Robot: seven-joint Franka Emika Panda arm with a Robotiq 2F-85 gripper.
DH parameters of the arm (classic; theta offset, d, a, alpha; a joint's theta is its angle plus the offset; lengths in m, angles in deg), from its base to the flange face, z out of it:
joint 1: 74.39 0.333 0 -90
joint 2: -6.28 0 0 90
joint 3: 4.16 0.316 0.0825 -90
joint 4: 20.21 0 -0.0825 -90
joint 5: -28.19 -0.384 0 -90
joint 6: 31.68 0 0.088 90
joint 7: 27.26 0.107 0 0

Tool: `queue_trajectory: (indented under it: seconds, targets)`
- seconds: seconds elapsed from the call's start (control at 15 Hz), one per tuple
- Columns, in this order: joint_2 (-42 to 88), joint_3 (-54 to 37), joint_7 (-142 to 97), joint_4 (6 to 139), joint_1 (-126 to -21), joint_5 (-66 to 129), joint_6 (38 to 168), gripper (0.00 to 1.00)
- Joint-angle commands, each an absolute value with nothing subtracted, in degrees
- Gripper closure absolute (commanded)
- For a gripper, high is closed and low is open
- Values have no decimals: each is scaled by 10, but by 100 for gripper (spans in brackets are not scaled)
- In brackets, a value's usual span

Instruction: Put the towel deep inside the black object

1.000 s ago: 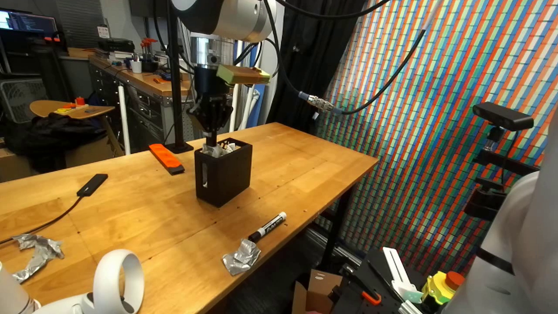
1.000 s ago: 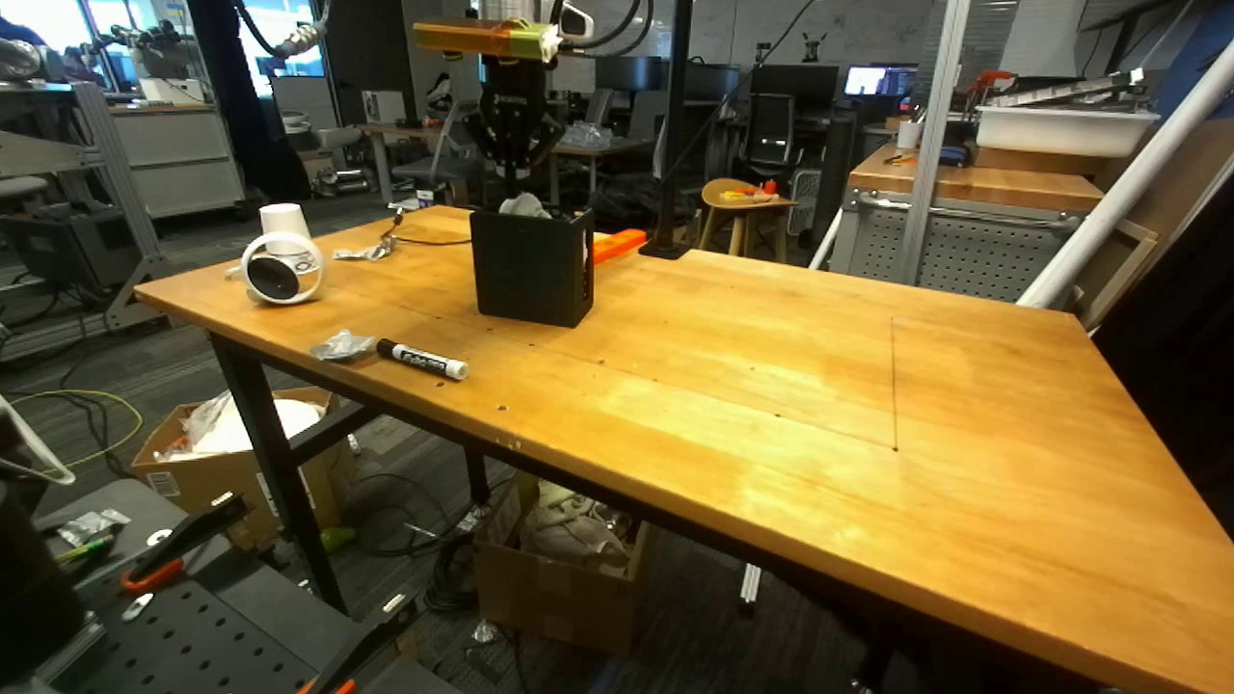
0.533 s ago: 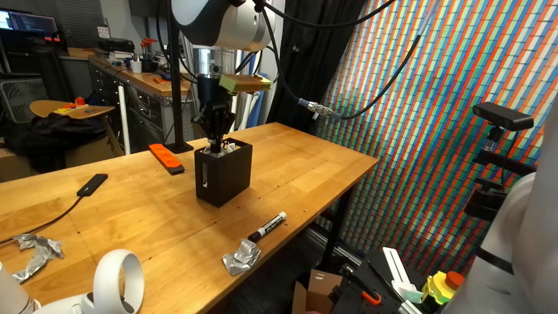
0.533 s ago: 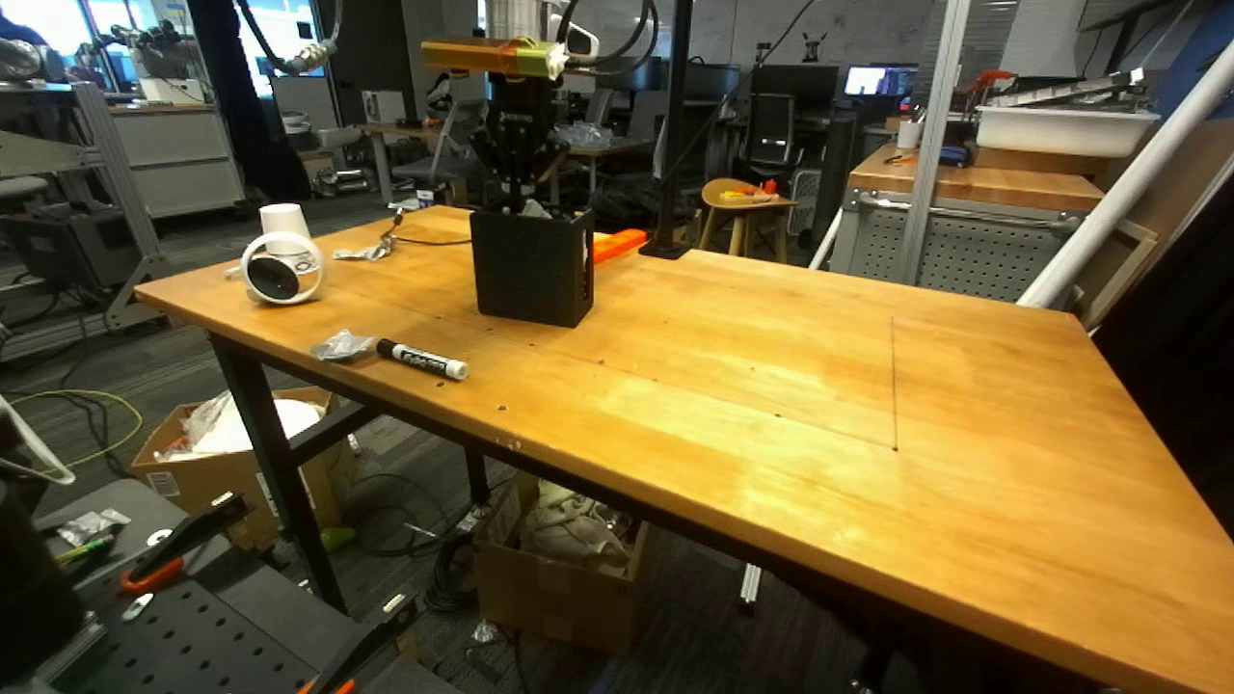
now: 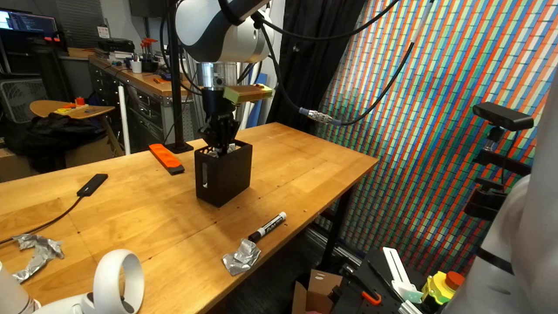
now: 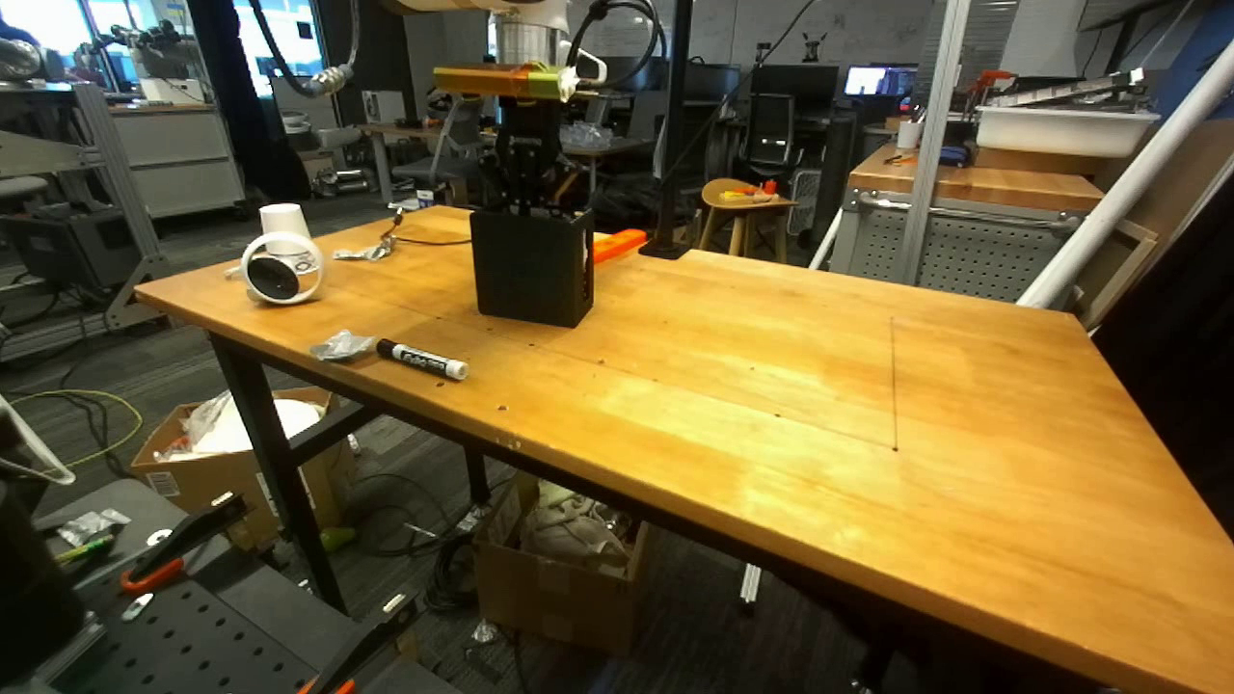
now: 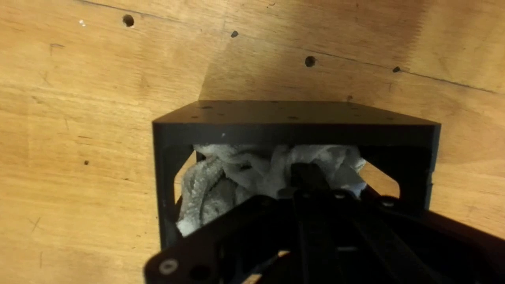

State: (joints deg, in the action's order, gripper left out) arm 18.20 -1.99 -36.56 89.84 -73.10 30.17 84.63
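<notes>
The black object is an upright, open-topped black box [image 5: 231, 179] on the wooden table, seen in both exterior views [image 6: 530, 270] and in the wrist view [image 7: 284, 135]. The grey-white towel [image 7: 252, 173] lies crumpled inside it. A bit of towel [image 5: 232, 147] shows at the opening in an exterior view. My gripper [image 7: 309, 171] points down into the box. Its fingers stand together, shut, and press into the towel right of the middle in the wrist view. The fingertips' lower ends are hidden by the box walls in both exterior views.
A black post with a base [image 5: 178, 147] and an orange-black tool [image 5: 166, 158] stand close behind the box. A marker [image 5: 268, 226] and crumpled silver foil [image 5: 242, 257] lie near the table edge. A white controller [image 6: 281, 270] and a black hub [image 5: 92, 185] lie farther off.
My gripper has moved down into the box, its fingers sinking below the rim. The towel has been pressed lower and no longer shows above the rim in an exterior view. The box has not moved.
</notes>
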Motion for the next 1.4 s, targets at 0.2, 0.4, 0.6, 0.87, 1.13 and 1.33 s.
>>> queue_trajectory:
  seconds: [0.2,0.4,0.6,0.87,1.13,1.33]
  targets:
    - [191,-21,-363,912,-731,311,843,100]
    - [198,-20,-369,926,-733,300,841,100]
    - [211,-19,-364,941,-731,305,835,100]
    - [216,-18,-361,948,-728,307,825,100]
    - [201,-18,-367,937,-733,295,827,100]
    - [172,-19,-378,933,-742,272,837,100]
